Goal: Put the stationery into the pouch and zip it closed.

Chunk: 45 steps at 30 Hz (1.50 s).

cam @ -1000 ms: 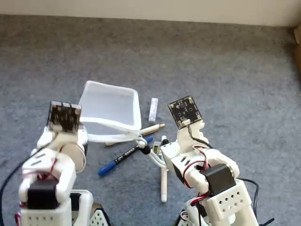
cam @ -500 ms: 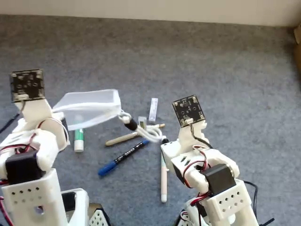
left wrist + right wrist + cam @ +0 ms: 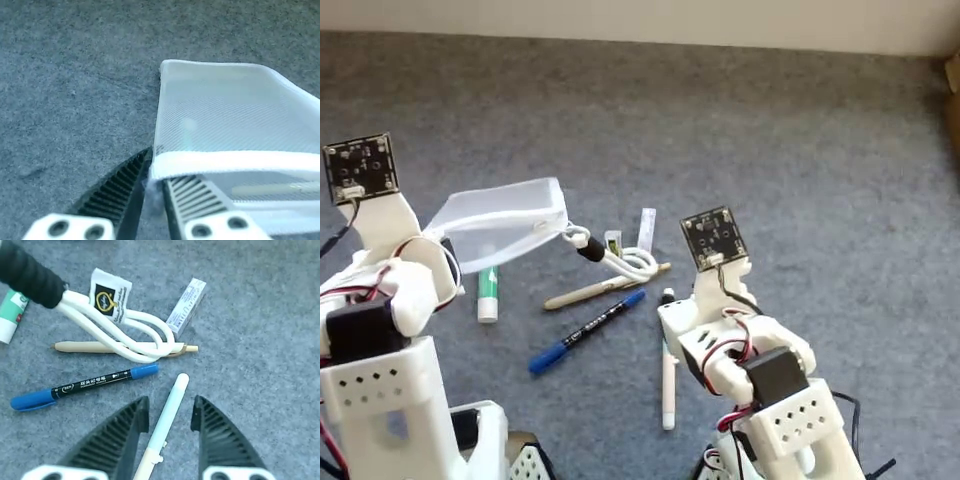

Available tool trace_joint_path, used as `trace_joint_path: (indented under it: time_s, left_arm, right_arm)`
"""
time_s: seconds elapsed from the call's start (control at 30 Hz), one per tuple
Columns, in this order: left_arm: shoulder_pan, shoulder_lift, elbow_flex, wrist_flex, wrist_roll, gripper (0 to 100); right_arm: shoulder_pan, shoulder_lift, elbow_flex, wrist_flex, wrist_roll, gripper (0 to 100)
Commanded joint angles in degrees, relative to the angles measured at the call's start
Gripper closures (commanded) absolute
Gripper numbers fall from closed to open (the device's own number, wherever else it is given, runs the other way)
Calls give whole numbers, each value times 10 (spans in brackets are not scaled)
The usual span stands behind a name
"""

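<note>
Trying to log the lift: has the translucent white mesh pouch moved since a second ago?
Yes. The translucent white mesh pouch has shifted left, away from the small white rectangular box, which stayed put, uncovering a green-and-white glue stick.

The white mesh pouch (image 3: 505,225) hangs lifted and tilted, one edge pinched by the left gripper (image 3: 156,172). Its white cord (image 3: 632,264) trails down across a beige pen (image 3: 582,293). Lying flat nearby are a green-and-white glue stick (image 3: 487,295), a blue marker (image 3: 587,330), a white pen (image 3: 167,412) and a small white box (image 3: 646,232).
</note>
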<state>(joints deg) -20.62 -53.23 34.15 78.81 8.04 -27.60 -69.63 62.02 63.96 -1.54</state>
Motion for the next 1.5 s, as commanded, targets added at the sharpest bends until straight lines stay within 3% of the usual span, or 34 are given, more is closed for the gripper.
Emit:
trace_joint_path:
  time_s: [0.0,0.27,1.3,1.47]
  left_arm:
    - [-6,17,-27,-4,6,993]
    - [-6,16,-24,-4,6,993]
    - [-6,16,-23,0,5,993]
    - [-6,14,-9,-4,5,993]
  right_arm:
    - [5,34,-7,-17,-4,871]
    - [4,236,-89,-17,-31,871]
    - [-8,525,-115,-196,-33,875]
    - [-7,560,-136,-196,-30,958]
